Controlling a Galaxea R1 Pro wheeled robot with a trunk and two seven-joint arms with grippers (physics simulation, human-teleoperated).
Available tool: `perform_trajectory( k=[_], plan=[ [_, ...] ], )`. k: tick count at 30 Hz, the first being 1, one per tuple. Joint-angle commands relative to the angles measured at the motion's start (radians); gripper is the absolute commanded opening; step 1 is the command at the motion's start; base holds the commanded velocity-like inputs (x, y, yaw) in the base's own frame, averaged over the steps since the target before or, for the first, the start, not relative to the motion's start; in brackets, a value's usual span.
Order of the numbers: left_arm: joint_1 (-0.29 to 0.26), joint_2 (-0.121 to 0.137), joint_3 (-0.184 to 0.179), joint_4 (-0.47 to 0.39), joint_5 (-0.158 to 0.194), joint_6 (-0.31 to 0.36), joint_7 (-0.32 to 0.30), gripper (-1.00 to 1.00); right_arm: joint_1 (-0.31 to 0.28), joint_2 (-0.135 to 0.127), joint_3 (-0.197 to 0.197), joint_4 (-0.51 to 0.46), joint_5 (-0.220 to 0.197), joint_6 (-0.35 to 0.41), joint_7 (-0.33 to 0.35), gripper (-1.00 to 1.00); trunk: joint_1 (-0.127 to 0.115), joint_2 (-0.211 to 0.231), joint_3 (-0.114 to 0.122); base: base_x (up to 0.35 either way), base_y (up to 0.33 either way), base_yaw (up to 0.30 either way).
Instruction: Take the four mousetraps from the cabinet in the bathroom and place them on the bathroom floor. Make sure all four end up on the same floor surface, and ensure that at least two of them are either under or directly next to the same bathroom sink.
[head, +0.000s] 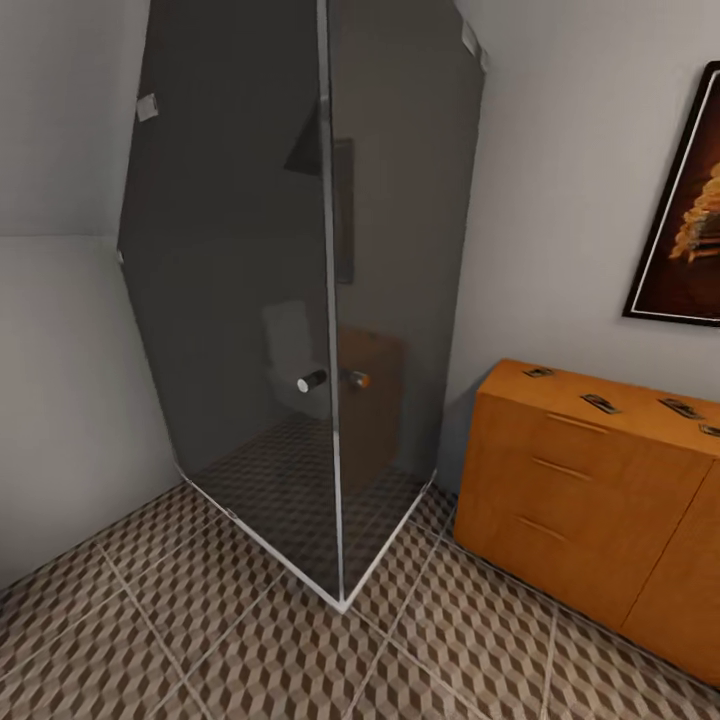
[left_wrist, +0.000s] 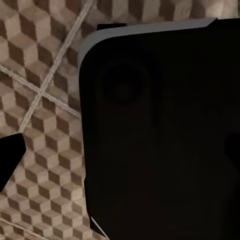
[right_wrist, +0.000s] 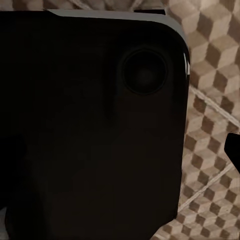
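The cabinet (head: 590, 490) is a low orange-brown wooden unit with slot-handled drawers, standing against the wall at the right of the head view. Several mousetraps lie flat on its top, among them one (head: 538, 372) near its left end, one (head: 600, 403) further right and one (head: 681, 407) beyond that. The bathroom floor (head: 250, 650) has cube-patterned tiles. In the left wrist view my left gripper (left_wrist: 120, 157) hangs over the tiles with one dark fingertip (left_wrist: 11, 159) at the picture's edge. My right gripper (right_wrist: 120, 165) shows a fingertip (right_wrist: 233, 150) likewise. Both hold nothing.
A dark glass shower enclosure (head: 300, 300) with a metal corner frame juts out ahead, just left of the cabinet. A framed picture (head: 685, 210) hangs above the cabinet. A black part of my own body (left_wrist: 160, 140) blocks much of both wrist views.
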Motion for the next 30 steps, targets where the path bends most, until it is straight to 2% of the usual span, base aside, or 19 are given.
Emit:
perform_trajectory(
  k=[1,11,30],
  plan=[
    [0.000,0.000,-0.002,0.001,-0.001,-0.004,0.000,1.00,0.000,0.000,-0.001,0.000,-0.001,-0.002,0.004,1.00,0.000,0.000,-0.001,0.000,0.000,-0.299],
    [0.000,0.001,-0.063,0.001,-0.001,-0.005,0.003,1.00,0.000,0.000,-0.002,0.000,-0.002,-0.002,0.014,1.00,0.000,0.000,-0.001,0.000,0.000,-0.299],
    [0.000,0.000,-0.089,0.000,-0.002,-0.006,0.004,1.00,0.000,0.001,-0.002,-0.001,-0.002,-0.002,0.016,1.00,0.000,0.000,-0.001,0.000,0.000,-0.299]
  ],
)
